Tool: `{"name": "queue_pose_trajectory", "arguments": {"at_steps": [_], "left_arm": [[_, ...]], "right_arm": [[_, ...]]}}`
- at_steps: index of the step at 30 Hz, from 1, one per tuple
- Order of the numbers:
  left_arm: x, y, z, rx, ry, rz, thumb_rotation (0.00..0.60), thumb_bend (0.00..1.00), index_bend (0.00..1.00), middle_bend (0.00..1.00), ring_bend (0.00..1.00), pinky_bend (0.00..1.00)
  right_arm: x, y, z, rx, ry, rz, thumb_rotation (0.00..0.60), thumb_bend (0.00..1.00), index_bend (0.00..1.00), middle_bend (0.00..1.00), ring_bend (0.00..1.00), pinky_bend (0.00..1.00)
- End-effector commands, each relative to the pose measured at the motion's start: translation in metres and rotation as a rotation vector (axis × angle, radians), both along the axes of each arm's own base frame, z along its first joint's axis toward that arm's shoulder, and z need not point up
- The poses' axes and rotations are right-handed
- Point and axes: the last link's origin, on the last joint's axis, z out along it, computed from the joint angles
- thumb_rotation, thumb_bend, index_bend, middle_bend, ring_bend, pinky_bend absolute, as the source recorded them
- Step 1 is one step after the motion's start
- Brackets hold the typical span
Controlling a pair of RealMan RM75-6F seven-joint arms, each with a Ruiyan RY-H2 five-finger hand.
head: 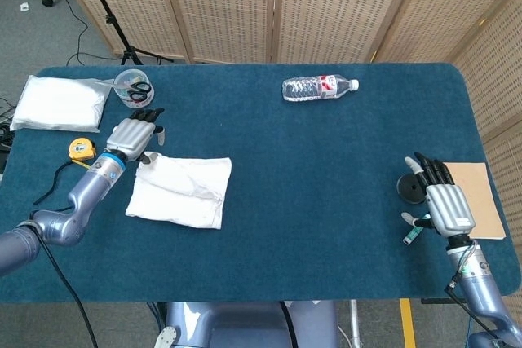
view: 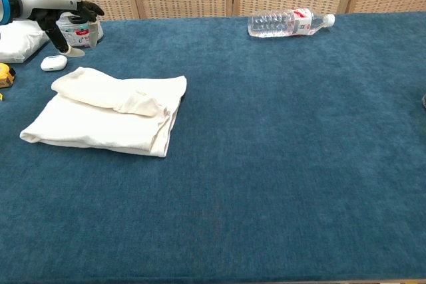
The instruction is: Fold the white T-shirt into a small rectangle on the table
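Right hand (head: 446, 203): at the near right edge of the table (head: 326, 169), palm down, fingers apart, holding nothing. A small pen-like object (head: 412, 234) lies just beside its thumb side; what it is cannot be told. A black disc (head: 410, 189) lies just beside the fingers, to their inner side. A tan board (head: 479, 197) lies just beside the hand on its outer side, reaching the table's right edge.

T-shirt (head: 181, 190): white, folded into a rough rectangle, flat on the table just to the near right of the left hand, apart from it. In the chest view (view: 106, 108) a loose fold ridges its top layer, and the edges are uneven.

Left hand (head: 132, 136): above the table beyond the shirt's far left corner, fingers loosely apart, holding nothing; in the chest view (view: 53, 6) its dark fingers droop downward.

Tape measure (head: 81, 149): yellow, left of the left hand, its strap trailing nearer.

Earbud case (view: 53, 63): small, white, right by the left hand.

Tub (head: 133, 87): clear, round, scissors inside, just beyond the left fingertips.

Plastic bag: white, filled, beyond and left of the left hand, at the table's edge.

Bottle (head: 319, 87): clear plastic, on its side, far across the table, well apart from both hands.
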Motion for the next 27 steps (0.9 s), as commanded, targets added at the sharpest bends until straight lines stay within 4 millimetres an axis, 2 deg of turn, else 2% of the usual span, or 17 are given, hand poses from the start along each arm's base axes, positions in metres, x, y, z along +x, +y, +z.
{"name": "queue_pose_trajectory", "arguments": {"at_steps": [1, 10, 18, 27], "left_arm": [[0.000, 0.005, -0.012, -0.033, 0.023, 0.034, 0.600, 0.32, 0.40, 0.00, 0.00, 0.00], [-0.001, 0.008, -0.030, -0.066, 0.041, 0.076, 0.600, 0.32, 0.38, 0.00, 0.00, 0.00], [0.000, 0.008, -0.033, -0.077, 0.053, 0.082, 0.600, 0.33, 0.39, 0.00, 0.00, 0.00], [-0.003, 0.003, -0.037, -0.080, 0.047, 0.089, 0.600, 0.33, 0.50, 0.00, 0.00, 0.00]], "right_arm": [[0.000, 0.000, 0.000, 0.000, 0.000, 0.000, 0.600, 0.00, 0.00, 0.00, 0.00, 0.00], [0.000, 0.000, 0.001, 0.000, -0.002, -0.001, 0.600, 0.00, 0.00, 0.00, 0.00, 0.00], [-0.001, 0.000, 0.002, -0.004, -0.007, -0.004, 0.600, 0.00, 0.00, 0.00, 0.00, 0.00], [-0.001, -0.001, 0.003, -0.005, -0.008, -0.003, 0.600, 0.00, 0.00, 0.00, 0.00, 0.00]]}}
